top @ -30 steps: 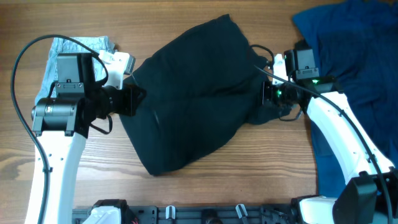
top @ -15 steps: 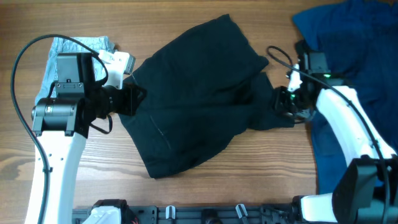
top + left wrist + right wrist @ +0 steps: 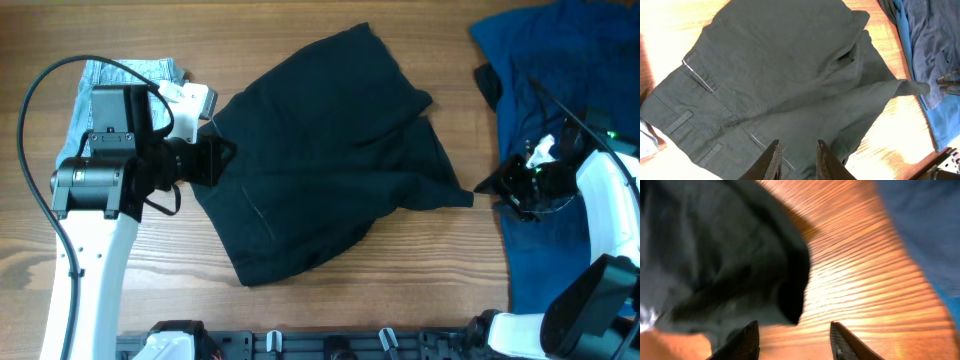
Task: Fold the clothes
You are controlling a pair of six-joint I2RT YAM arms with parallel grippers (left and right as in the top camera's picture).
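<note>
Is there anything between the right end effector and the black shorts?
Nothing visible does. There is hardly any gap between the open right end effector and the nearest corner of the shorts.

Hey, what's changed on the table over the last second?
The right gripper let go of the black shorts at their right edge and drew back to the right, over the blue garment, jaws now open. Its pull dragged that edge out into a point. The left gripper stayed at the waistband; the denim shorts did not move.
</note>
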